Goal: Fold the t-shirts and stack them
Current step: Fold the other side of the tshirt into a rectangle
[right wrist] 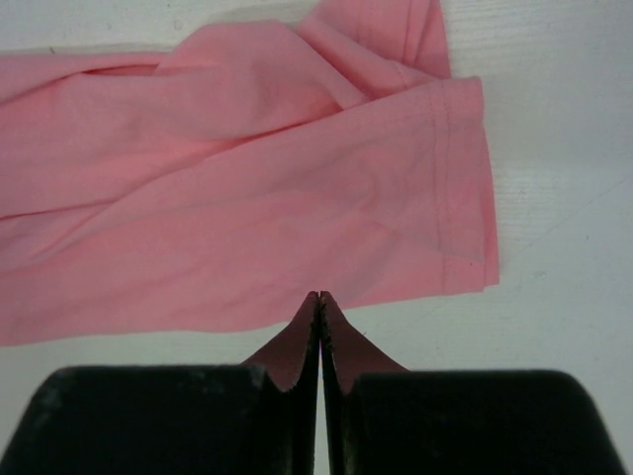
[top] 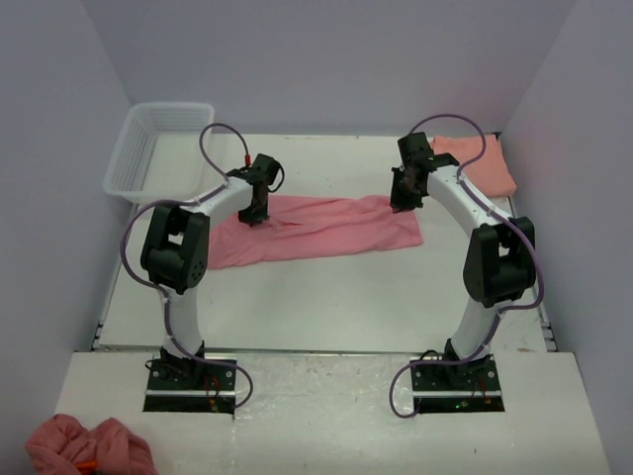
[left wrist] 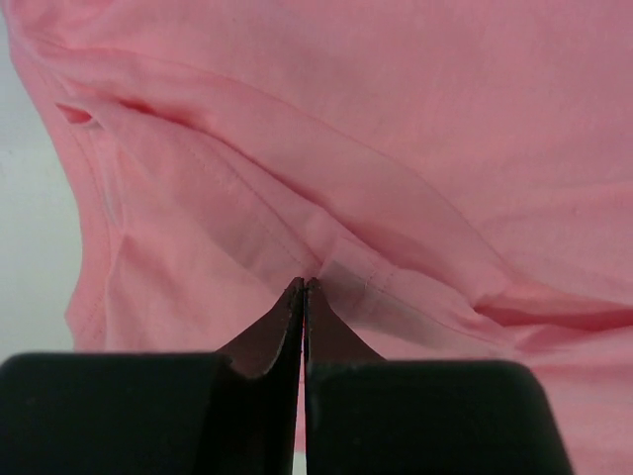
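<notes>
Pink shirt (top: 326,230) lies sideways on the tabletop (top: 326,297), spanning from under the closed left hand (left wrist: 303,289) to just beside the closed right hand (right wrist: 318,299); neither visibly grips cloth.

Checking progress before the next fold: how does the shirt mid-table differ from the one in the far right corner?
The middle shirt is rose-pink; the corner shirt is paler, salmon-orange. The middle shirt lies as a long wrinkled strip; the corner shirt is folded into a compact rectangle. Both are plain and lie on the table.
</notes>
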Tool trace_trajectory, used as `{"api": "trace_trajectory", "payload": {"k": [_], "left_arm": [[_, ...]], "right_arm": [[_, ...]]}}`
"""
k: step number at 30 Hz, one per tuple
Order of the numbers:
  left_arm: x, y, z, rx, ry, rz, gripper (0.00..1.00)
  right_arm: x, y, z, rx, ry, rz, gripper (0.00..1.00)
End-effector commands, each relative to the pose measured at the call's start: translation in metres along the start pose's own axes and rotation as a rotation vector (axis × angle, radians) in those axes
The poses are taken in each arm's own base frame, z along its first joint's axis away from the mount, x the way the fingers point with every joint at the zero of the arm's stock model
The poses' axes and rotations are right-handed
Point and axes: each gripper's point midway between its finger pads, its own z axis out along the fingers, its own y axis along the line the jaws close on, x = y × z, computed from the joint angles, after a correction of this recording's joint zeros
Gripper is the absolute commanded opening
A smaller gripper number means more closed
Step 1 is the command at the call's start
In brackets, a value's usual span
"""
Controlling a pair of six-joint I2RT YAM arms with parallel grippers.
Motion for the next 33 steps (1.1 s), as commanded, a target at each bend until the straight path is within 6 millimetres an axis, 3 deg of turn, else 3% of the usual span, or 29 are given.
{"api": "trace_trajectory", "payload": {"k": [1, 7, 12, 16, 20, 23, 25, 27, 29, 33], "left_arm": [[-0.039, -0.016, -0.005, 0.072, -0.104, 0.017, 0.00], [-0.065, -0.053, -0.008, 0.238, -0.211, 0.034, 0.00], [-0.079, -0.070, -0.005, 0.303, -0.269, 0.054, 0.00], [-0.084, -0.064, -0.018, 0.289, -0.313, 0.035, 0.00], [-0.100, -0.055, -0.048, 0.298, -0.436, 0.031, 0.00], [-0.099, -0.045, -0.065, 0.282, -0.473, -0.022, 0.01], [-0.098, -0.037, -0.088, 0.270, -0.519, -0.058, 0.01], [-0.094, -0.033, -0.106, 0.283, -0.527, -0.076, 0.04], [-0.086, -0.030, -0.112, 0.270, -0.492, -0.092, 0.04], [-0.055, -0.020, -0.106, 0.216, -0.358, -0.108, 0.02]], "right_arm": [[-0.011, 0.002, -0.011, -0.006, -0.049, 0.002, 0.00], [-0.012, 0.010, -0.009, -0.032, -0.037, 0.005, 0.00], [-0.011, 0.010, -0.008, -0.025, -0.032, -0.001, 0.00], [-0.007, 0.010, -0.008, -0.019, -0.027, -0.011, 0.00], [-0.004, 0.015, -0.012, -0.037, -0.022, -0.012, 0.00], [-0.002, 0.018, -0.020, -0.032, -0.030, -0.029, 0.00], [-0.001, 0.015, -0.024, -0.021, -0.035, -0.028, 0.00], [0.002, 0.013, -0.022, -0.008, -0.026, -0.030, 0.00], [0.004, 0.013, -0.017, -0.004, -0.004, -0.028, 0.00], [0.006, 0.013, 0.003, 0.016, 0.052, -0.049, 0.00]]}}
